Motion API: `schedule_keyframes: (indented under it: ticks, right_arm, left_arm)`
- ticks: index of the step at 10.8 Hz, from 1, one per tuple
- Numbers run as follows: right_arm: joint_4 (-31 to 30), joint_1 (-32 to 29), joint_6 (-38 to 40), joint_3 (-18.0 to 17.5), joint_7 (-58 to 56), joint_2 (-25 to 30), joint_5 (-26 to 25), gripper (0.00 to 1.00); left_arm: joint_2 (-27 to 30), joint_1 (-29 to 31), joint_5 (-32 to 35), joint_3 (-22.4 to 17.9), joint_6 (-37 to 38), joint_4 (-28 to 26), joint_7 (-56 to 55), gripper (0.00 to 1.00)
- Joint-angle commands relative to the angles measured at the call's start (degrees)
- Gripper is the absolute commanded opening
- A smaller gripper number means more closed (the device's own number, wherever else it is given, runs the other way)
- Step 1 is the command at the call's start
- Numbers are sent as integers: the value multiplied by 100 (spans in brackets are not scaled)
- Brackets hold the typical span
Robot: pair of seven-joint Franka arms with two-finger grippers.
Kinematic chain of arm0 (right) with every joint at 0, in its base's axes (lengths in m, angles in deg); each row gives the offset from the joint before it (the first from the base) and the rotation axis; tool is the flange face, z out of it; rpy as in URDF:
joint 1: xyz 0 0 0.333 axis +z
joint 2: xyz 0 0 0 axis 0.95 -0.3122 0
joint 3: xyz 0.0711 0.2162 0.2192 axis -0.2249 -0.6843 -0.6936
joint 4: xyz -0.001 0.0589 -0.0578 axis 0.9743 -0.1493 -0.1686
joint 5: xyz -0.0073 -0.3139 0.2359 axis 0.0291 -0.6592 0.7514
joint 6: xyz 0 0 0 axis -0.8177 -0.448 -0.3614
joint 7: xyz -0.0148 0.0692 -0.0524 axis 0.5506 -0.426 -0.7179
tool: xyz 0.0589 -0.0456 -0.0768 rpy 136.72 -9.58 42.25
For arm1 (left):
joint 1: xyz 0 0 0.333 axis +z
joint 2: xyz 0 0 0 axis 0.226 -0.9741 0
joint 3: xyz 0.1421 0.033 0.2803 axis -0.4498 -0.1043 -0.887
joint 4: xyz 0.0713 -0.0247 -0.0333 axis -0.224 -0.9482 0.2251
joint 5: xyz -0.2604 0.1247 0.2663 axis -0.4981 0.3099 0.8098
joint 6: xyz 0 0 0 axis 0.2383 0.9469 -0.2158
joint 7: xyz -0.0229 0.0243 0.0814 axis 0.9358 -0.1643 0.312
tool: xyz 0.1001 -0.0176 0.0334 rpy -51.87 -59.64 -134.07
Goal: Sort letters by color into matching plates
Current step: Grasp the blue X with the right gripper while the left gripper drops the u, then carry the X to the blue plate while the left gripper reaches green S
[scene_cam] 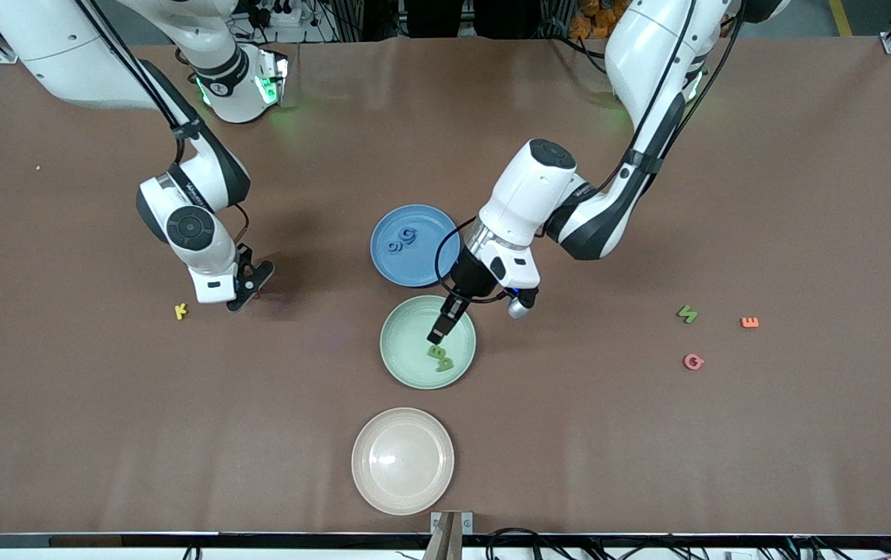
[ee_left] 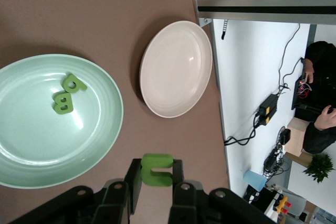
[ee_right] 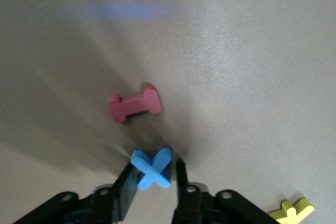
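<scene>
My left gripper hangs over the pale green plate, shut on a green letter. Two green letters lie in that plate. Farther from the front camera, the blue plate holds two blue letters. The cream plate is nearest the camera. Toward the right arm's end of the table, my right gripper is low over the table and closing on a blue X letter. A red letter lies just past its fingertips and a yellow letter is beside it.
At the left arm's end of the table lie a green letter, an orange E and a pink letter. The table's edge and a metal frame post run just past the cream plate.
</scene>
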Motion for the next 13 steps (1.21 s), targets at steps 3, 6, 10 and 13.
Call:
schedule_keyframes:
  ticks: [3,6,10,13]
  right_arm:
    - [-40,-67,-25,-21,7,24,-102,0]
    - [30,-23,465,-65,7,279,47,0]
    - [328,565,1089,-56,51,456,1494,0]
    - [504,933,1232,-47,375,456,2226,0]
  left_arm:
    - [139,-63,-64,-42,65,-152,-136,6]
    - [87,-133,-12,-59,109,-196,-101,100]
    - [43,-134,-3,-59,109,-240,-83,100]
    - [8,-81,424,-120,572,-275,-40,100]
